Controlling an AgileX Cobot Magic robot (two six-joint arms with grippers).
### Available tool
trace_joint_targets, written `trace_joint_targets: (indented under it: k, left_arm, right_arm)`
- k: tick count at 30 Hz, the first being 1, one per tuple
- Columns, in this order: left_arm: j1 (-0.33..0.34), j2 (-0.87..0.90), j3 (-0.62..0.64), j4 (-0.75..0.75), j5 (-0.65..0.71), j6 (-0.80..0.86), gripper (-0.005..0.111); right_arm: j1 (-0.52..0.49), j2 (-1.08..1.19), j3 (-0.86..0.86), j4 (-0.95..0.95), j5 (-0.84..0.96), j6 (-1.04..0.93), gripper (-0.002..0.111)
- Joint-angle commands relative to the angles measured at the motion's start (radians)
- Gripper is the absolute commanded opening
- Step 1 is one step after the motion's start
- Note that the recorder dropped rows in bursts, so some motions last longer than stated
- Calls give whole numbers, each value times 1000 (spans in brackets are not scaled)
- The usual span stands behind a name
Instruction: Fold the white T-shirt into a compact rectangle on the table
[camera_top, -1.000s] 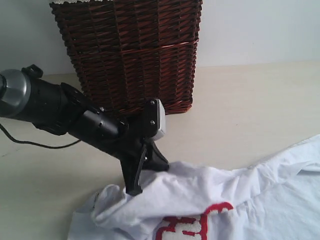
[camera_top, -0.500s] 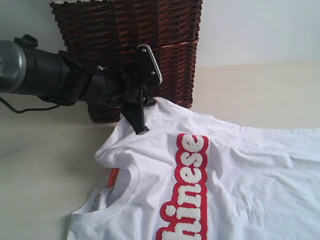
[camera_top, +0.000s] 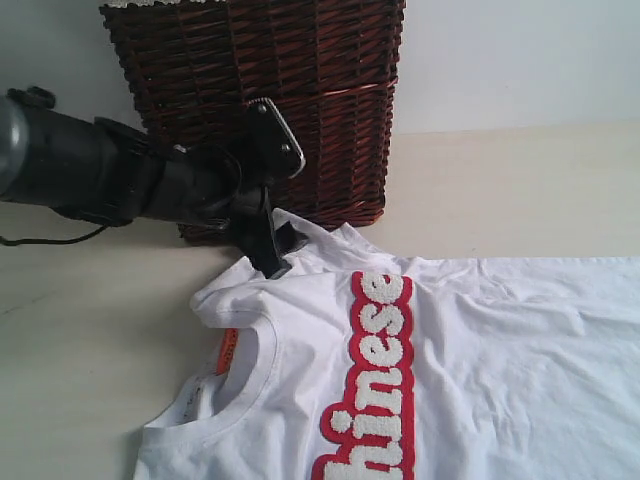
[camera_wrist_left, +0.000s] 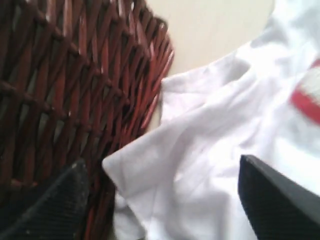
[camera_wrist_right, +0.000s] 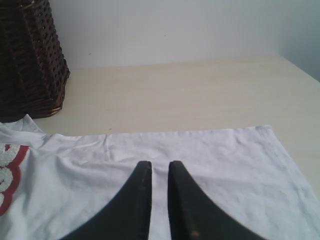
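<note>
The white T-shirt (camera_top: 480, 340) lies spread on the table (camera_top: 520, 190), red-outlined letters up and the orange neck tag (camera_top: 227, 350) near the collar. My left gripper (camera_top: 284, 256) is at the foot of the basket, over the shirt's sleeve. In the left wrist view the left gripper (camera_wrist_left: 165, 200) stands open, its jaws wide apart, with the loose sleeve corner (camera_wrist_left: 150, 170) lying between them. My right gripper (camera_wrist_right: 160, 172) is high over the shirt's body (camera_wrist_right: 225, 160). Its fingers (camera_wrist_right: 142, 190) are almost together with nothing in the narrow gap.
A dark wicker basket (camera_top: 260, 100) stands at the back of the table, right beside the left gripper and touching the sleeve. A wall rises behind the table. Bare beige tabletop (camera_wrist_right: 190, 95) stretches beyond the shirt's far edge.
The shirt went from a bunched heap to lying spread with its letters showing. My left gripper swung up and back to the basket's foot, then sank slightly as the sleeve settled.
</note>
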Motion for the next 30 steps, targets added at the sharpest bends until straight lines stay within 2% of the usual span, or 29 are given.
trace_joint_targets:
  k: [1, 2, 3, 5, 8, 12, 15, 17, 19, 23, 27, 30]
  left_arm:
    - [19, -83, 101, 37, 425, -110, 78]
    - [19, -69, 135, 114, 544, -110, 78]
    - [17, -57, 152, 162, 586, -107, 78]
    - [11, -10, 204, 291, 550, -37, 78]
    - [11, 25, 221, 381, 485, 45, 78]
    - [9, 33, 221, 515, 618, 16, 77]
    - [9, 33, 232, 596, 721, -53, 67]
    - [9, 33, 253, 649, 771, -80, 55]
    - [9, 28, 281, 682, 792, -80, 41]
    - [9, -15, 299, 696, 795, -80, 22]
    - [30, -69, 275, 642, 788, -80, 13]
    - [56, -108, 244, 589, 772, -80, 15]
  right_arm:
    - [2, -6, 4, 0, -8, 0, 13]
    - [2, -6, 4, 0, -8, 0, 13]
    - [2, -6, 4, 0, -8, 0, 13]
    - [2, -6, 4, 0, -8, 0, 13]
    - [2, -6, 4, 0, -8, 0, 13]
    - [2, -6, 4, 0, -8, 0, 13]
    - [2, -6, 4, 0, -8, 0, 13]
    - [2, -6, 4, 0, -8, 0, 13]
    - [2, -6, 4, 0, -8, 0, 13]
    - [2, -6, 4, 0, -8, 0, 13]
    - [2, -6, 4, 0, -8, 0, 13]
    - [2, -6, 4, 0, -8, 0, 13]
